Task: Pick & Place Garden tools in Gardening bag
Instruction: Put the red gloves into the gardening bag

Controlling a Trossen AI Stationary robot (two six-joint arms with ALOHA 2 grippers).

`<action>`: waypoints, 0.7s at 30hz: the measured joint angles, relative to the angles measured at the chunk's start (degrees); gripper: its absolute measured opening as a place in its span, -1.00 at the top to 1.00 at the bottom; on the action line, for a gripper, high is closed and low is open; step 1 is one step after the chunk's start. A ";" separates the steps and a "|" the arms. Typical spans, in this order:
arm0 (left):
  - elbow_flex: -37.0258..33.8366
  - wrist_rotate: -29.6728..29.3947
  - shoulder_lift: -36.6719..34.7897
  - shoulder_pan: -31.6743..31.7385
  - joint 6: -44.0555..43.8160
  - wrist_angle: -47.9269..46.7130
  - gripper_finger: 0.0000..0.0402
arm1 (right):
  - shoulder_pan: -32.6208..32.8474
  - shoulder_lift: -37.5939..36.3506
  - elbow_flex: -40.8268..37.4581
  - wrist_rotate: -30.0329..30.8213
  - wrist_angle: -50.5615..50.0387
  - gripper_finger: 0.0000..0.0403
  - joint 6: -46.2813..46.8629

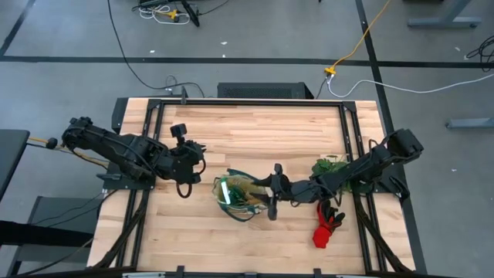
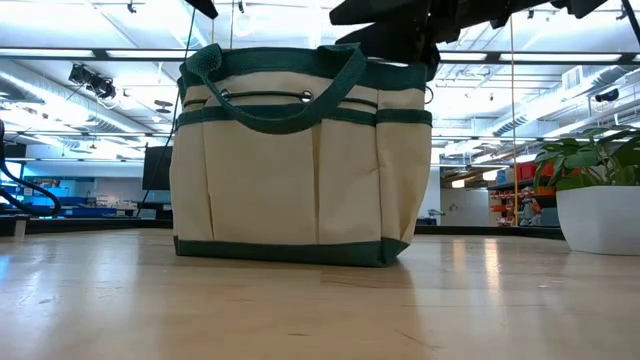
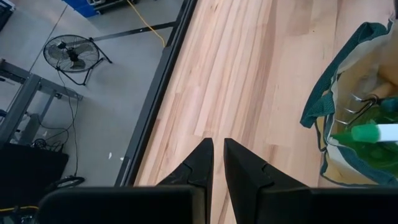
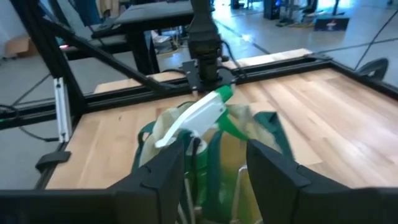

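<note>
Wooden surface is lying open behind the gardening bag in the high view, and a wide bare strip is staying free in front too. The right gripper is hanging at the bag's right rim, and the left gripper is waiting just left of the bag. Red-black gloves are lying near the right edge, beside the leafy plant.

From the low view the bag is standing upright, with clear boards around it.

In the left wrist view the gripper's fingers are almost closed on nothing, above bare wood near the surface's edge.

The right wrist view is showing the green spray bottle sticking out of the bag, between the spread, empty fingers.
</note>
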 joint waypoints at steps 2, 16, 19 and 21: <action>0.00 -0.01 0.00 0.00 0.00 0.01 0.78 | 0.02 -1.06 0.00 0.24 -1.29 0.14 -0.16; -0.02 0.00 -0.02 0.00 0.00 -0.53 0.78 | 0.37 -17.91 0.00 -17.17 -34.38 0.36 18.39; -0.02 0.00 -0.02 0.00 -0.01 -0.68 0.78 | 0.91 -19.82 0.00 -23.78 -41.51 0.39 26.15; -0.02 0.01 -0.02 0.02 -0.02 -0.70 0.78 | 1.28 -19.98 0.00 -26.98 -45.71 0.40 32.16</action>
